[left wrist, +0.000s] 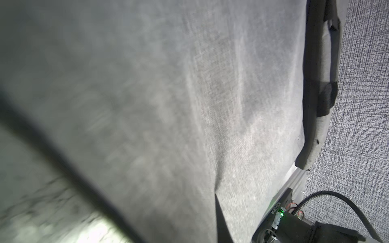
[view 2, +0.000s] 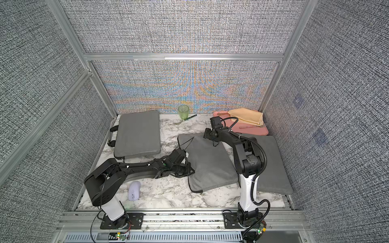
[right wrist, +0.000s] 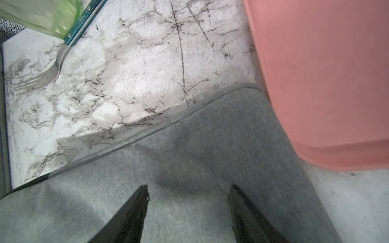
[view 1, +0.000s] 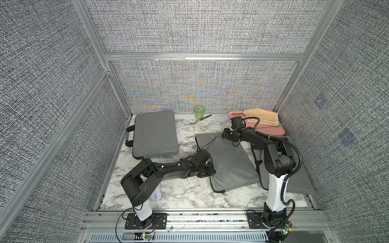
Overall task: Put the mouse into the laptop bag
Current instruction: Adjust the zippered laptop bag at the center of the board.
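so the mouse [view 2: 134, 191], pale purple, is sitting on the marble table [view 1: 189, 195] at the front, just beside the left arm's base, not in any bag; the laptop bag [view 1: 229, 162] lies in the middle, well apart from it; left claw [view 1: 207, 170] is down at that bag's near-left edge, squeezed closed; its wrist view is just blurry grey fabric, so can't tell if it's pinching cloth; right claw [right wrist: 188, 189] hovers over the bag's far corner, fingers spread, nothing between them; pink tray [right wrist: 326, 84], green cup [view 1: 199, 112] and fork [right wrist: 37, 81] sit behind; a second bag [view 1: 154, 133] lies back left, a third bag [view 1: 299, 178] on the right.
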